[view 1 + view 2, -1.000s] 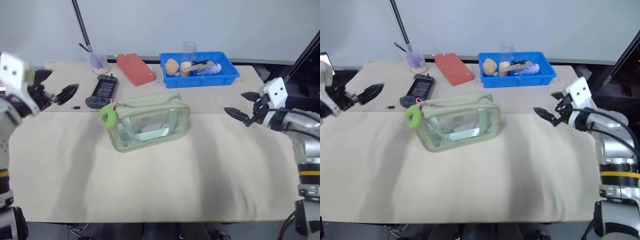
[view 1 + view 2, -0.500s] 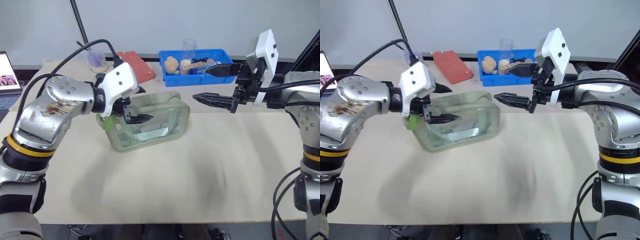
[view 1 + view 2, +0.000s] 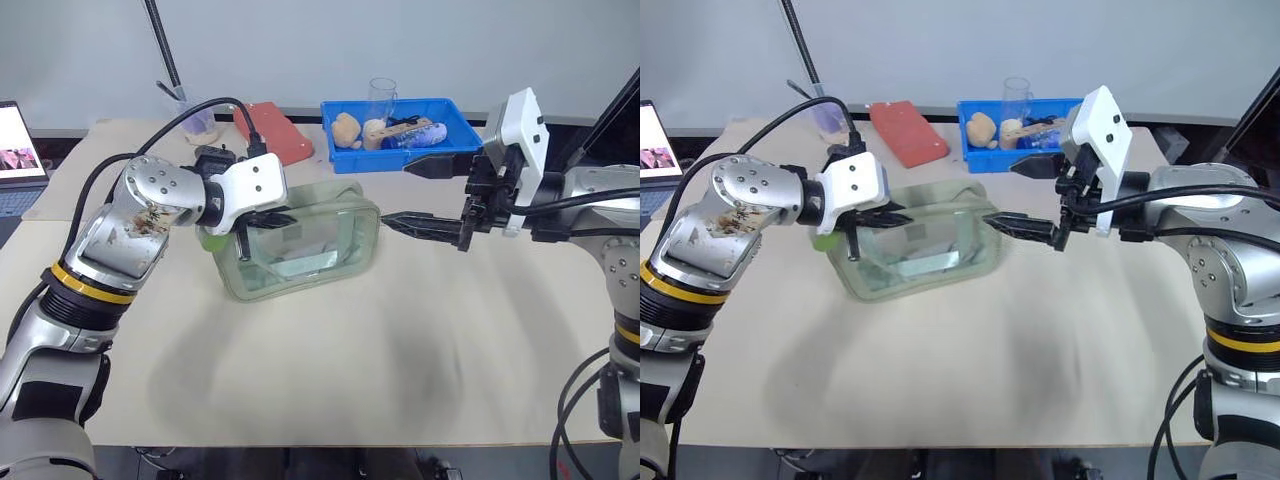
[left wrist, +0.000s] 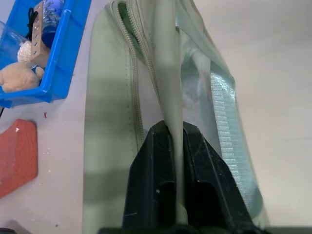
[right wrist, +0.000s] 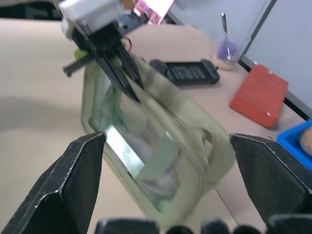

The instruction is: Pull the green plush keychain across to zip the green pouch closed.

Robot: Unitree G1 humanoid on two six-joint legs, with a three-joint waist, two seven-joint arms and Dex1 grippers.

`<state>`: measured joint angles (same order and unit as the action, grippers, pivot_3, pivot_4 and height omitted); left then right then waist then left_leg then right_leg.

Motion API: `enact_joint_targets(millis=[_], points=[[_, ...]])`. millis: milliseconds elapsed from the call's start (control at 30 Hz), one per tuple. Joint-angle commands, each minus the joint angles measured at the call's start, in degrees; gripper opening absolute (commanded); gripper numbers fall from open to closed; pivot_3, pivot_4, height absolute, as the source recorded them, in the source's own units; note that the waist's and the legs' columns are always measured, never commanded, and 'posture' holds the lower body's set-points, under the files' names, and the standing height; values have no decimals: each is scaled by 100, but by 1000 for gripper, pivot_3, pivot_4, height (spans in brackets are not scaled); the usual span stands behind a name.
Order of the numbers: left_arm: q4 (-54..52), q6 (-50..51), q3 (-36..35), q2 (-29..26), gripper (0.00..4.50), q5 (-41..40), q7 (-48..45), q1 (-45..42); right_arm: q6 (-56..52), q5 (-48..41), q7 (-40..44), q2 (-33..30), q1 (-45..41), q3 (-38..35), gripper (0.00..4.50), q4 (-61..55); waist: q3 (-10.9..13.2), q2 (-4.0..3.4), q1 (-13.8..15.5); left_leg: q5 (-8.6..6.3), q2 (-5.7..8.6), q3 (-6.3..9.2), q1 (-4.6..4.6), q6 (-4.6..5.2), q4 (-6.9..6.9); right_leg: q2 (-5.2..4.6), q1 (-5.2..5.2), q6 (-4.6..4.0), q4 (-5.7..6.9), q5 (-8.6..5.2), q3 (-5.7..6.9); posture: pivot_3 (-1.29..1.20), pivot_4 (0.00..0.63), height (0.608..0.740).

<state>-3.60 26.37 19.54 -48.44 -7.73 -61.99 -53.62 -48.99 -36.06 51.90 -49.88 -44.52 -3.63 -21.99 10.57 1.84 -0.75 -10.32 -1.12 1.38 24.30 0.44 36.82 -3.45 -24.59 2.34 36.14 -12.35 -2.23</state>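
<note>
**Mia:** Left gripper [image 4: 174,141] has its two black fingers pressed together on the pale strap [image 4: 168,73] that runs along the top of the green pouch [image 3: 300,240]. It is pinching the strap, not the fuzzy ring.

**Ben:** So where is the green plush keychain [image 3: 821,241]?

**Mia:** It sits at the pouch's left end, right under the left wrist. Only a little bit of bright green peeks out.

**Ben:** Is the pouch zipped yet?

**Mia:** I don't think so. The ring is at the left end, so I think the zipper [image 4: 134,92] has all the way to go. I can't tell how wide the top is open.

**Ben:** What about the right gripper [image 3: 418,193]?

**Mia:** Its fingers are spread wide apart. It floats just beside the pouch's right end and holds nothing.

**Ben:** Where is the pouch?

**Mia:** It stands in the middle of the table [image 3: 400,340], on the tan cloth. Behind it are a blue tray [image 3: 455,140] with small things in it, a red block [image 3: 270,135] and a black game gadget [image 5: 187,72].

**Ben:** What is left to do?

**Mia:** Nearly all of it, I think. One gripper must grab the ring and pull it across to the right end.
</note>
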Motion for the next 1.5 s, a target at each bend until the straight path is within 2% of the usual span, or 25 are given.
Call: enact_joint_targets(millis=[33, 267, 500, 767, 900, 1100, 1133, 1200, 1400, 1500], points=[[114, -801, -224, 3, 23, 50, -411, -218, 91, -74, 14, -96, -128, -218, 4500, -147, 0, 0, 0, 0, 0, 0, 1, 0, 2, 0, 0, 0, 0, 0, 0, 0, 150, 740], [427, -2183, -500, -5, 23, -115, -1216, -182, 273, 73, 92, -147, -160, -143, 4500, 41, 0, 0, -3, 0, 0, -1, 2, 0, 2, 0, 0, -33, -1, 20, -1, 0, 150, 740], [682, -2781, -471, 74, 23, 301, -1114, 33, 283, 87, 122, -120, -155, -101, 4500, 23, 0, 0, -3, 0, -1, -1, 1, 0, 4, 0, 0, -33, 4, 20, 0, 0, 150, 740], [278, -2377, -590, 18, 23, 189, -1185, 295, 324, 158, 189, -124, -198, -33, 4500, 100, 0, 0, -3, 0, -1, 0, 1, 0, 7, 0, 0, -33, 6, 21, -1, 0, 150, 740], [-361, -1560, -762, -93, 1526, -231, -1376, 553, 354, 156, 251, -133, -194, -20, 4500, 141, 0, 0, -9, 0, -1, -1, 0, 0, 7, 0, 0, -32, 7, 21, 0, 0, 150, 740], [-681, -507, -1210, -94, 4330, -773, -1247, 344, 442, 201, 476, -258, -110, 46, 4500, 171, 0, 0, -1, 0, -2, 0, 0, 0, 10, 1, 0, -27, 9, 18, 1, 0, 150, 740], [-728, -175, -1360, -105, 4491, -973, -1201, 248, 453, 210, 543, -308, -108, 74, 4500, 138, 0, 0, -3, 0, -2, 0, 0, 0, 11, 1, 0, -26, 9, 18, 1, 0, 150, 740], [-818, 656, -1712, -214, 4491, -1564, -1238, 115, 439, 220, 623, -353, -147, 158, 4500, 59, 0, 0, -11, 0, -2, 0, 0, 0, 12, 2, 0, -19, 9, 14, 1, 0, 150, 740], [-1395, 2111, -2488, -486, 4491, -3140, -1322, 368, 475, 311, 600, -171, -100, 592, 4500, -252, 0, -1, -65, -1, -12, 0, -5, 2, 11, 9, 0, 2, 13, -1, -1, 0, 150, 740], [-1680, 2594, -2704, -451, 4491, -3719, -1049, 382, 762, 720, 452, 45, -15, 943, 4500, -105, 0, -1, -50, -1, -12, 0, -5, 2, 16, 9, 0, 3, 16, -1, 0, 0, 150, 740]])
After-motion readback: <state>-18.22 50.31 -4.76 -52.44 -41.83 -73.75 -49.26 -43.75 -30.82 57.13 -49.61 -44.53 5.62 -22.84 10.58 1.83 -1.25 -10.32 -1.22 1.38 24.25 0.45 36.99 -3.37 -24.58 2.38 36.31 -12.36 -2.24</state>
